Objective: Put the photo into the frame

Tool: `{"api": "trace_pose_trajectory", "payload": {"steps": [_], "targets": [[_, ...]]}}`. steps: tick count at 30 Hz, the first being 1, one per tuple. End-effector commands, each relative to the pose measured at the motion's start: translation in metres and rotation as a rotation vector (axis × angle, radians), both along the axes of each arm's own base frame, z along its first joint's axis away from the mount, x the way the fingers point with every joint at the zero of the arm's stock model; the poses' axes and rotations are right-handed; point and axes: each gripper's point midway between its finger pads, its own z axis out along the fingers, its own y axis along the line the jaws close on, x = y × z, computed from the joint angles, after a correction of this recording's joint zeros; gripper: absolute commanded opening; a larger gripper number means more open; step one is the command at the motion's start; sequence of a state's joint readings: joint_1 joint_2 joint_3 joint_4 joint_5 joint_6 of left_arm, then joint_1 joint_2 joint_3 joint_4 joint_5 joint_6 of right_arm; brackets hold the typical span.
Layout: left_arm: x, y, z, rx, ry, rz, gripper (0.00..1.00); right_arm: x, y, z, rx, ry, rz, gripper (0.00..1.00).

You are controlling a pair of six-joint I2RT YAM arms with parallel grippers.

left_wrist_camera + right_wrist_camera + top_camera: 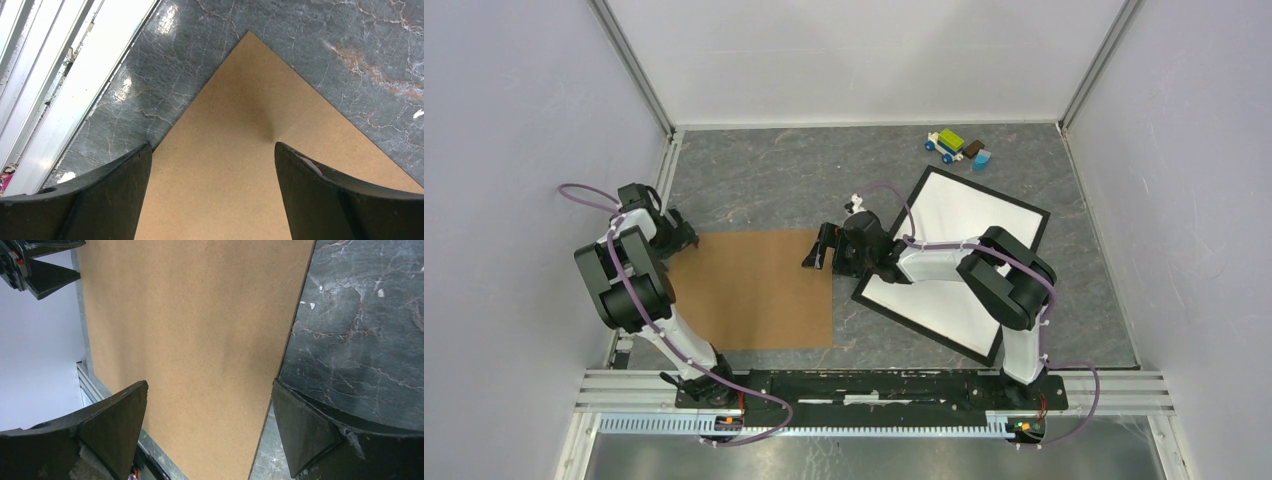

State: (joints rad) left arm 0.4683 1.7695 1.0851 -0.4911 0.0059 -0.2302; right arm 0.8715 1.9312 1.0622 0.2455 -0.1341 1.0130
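Frame (929, 331), thin and black, lies flat right of centre in the top view, its long axis running upper right to lower left. Photo (969, 225) lies inside it, plain white side up. My left claw (212, 150) and right claw (210, 385) both gape wide and empty over the brown board (754, 285).

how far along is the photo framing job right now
Looks partly done: the photo, seemingly white back up, lies inside the frame. In hand: nothing is gripped; the left end effector hangs open over a corner of the brown board, and the right end effector hangs open over the board's opposite edge. Left: probably moving the board onto the frame.
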Motion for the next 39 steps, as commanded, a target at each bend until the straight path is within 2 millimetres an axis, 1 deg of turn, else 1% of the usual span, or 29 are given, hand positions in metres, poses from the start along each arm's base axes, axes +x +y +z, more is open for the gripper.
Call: {"api": "trace_pose_trajectory", "payload": {"steps": [1, 2, 4, 8, 10, 13, 15, 19, 21, 23, 24, 25, 27, 28, 33, 35, 39], "targets": [[-0.017, -0.048, -0.024, -0.221, 0.050, 0.024, 0.95, -0.004, 0.036, 0.086, 0.265, -0.089, 0.044, 0.98], [-0.017, -0.051, -0.023, -0.230, 0.045, 0.025, 0.96, -0.004, 0.037, 0.096, 0.284, -0.101, 0.042, 0.98], [-0.016, -0.056, -0.022, -0.250, 0.038, 0.027, 0.95, -0.003, 0.038, 0.109, 0.309, -0.112, 0.035, 0.98], [-0.015, -0.065, -0.017, -0.283, 0.011, 0.032, 0.95, -0.005, 0.032, 0.128, 0.340, -0.133, 0.021, 0.98], [-0.016, -0.067, -0.015, -0.293, 0.003, 0.033, 0.95, -0.006, 0.028, 0.131, 0.339, -0.129, 0.011, 0.98], [-0.016, -0.075, -0.014, -0.310, -0.005, 0.025, 0.94, -0.010, 0.013, 0.128, 0.324, -0.121, -0.036, 0.98], [-0.015, -0.082, -0.013, -0.327, -0.011, 0.018, 0.94, -0.011, 0.002, 0.123, 0.309, -0.123, -0.071, 0.98], [-0.014, -0.103, -0.013, -0.362, -0.019, -0.008, 0.94, -0.011, -0.018, 0.112, 0.281, -0.116, -0.113, 0.98], [-0.014, -0.108, -0.015, -0.371, -0.021, -0.004, 0.94, -0.009, -0.027, 0.104, 0.250, -0.118, -0.121, 0.98], [-0.015, -0.105, -0.016, -0.358, -0.015, 0.004, 0.95, -0.003, -0.034, 0.096, 0.170, -0.155, -0.094, 0.98], [-0.016, -0.102, -0.016, -0.343, -0.009, 0.011, 0.95, 0.002, -0.038, 0.087, 0.081, -0.162, -0.074, 0.98], [-0.017, -0.098, -0.016, -0.323, 0.001, 0.018, 0.95, 0.005, -0.045, 0.073, -0.020, -0.151, -0.056, 0.98], [-0.017, -0.094, -0.014, -0.296, -0.002, 0.023, 0.96, 0.007, -0.058, 0.057, -0.164, -0.122, -0.044, 0.98], [-0.016, -0.092, -0.013, -0.285, -0.006, 0.025, 0.96, 0.010, -0.064, 0.052, -0.198, -0.120, -0.068, 0.98], [-0.017, -0.095, -0.016, -0.306, 0.003, 0.041, 0.96, 0.015, -0.084, 0.034, -0.288, -0.093, -0.163, 0.98], [-0.018, -0.093, -0.018, -0.294, 0.011, 0.042, 0.96, 0.017, -0.087, 0.029, -0.316, -0.075, -0.184, 0.98], [-0.018, -0.091, -0.018, -0.283, 0.017, 0.050, 0.96, 0.014, -0.090, 0.013, -0.345, -0.034, -0.197, 0.98]]}}
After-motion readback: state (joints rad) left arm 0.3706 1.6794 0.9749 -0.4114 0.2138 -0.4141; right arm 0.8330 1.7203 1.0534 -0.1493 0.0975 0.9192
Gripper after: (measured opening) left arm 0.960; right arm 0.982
